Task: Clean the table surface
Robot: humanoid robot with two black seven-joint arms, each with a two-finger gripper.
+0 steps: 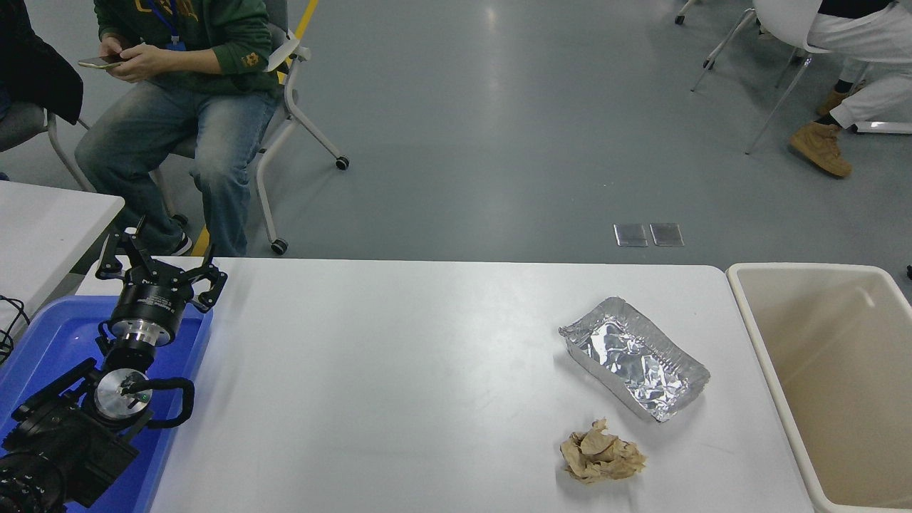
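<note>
- Table surface [399, 385]: white, fills the lower centre of the head view.
- Foil tray [634, 358]: crumpled, near the table's right edge, lying at a slant.
- Brown paper wad [600, 454]: just in front of the foil tray, toward the near edge, apart from it.
- Beige tub [766, 356]: directly beside the table's right edge.
- Blue bin [43, 342]: at the table's left edge.
- Left gripper [158, 273]: parked above the blue bin, fingers spread apart, gripping nothing.
- Right arm: not visible.
</note>
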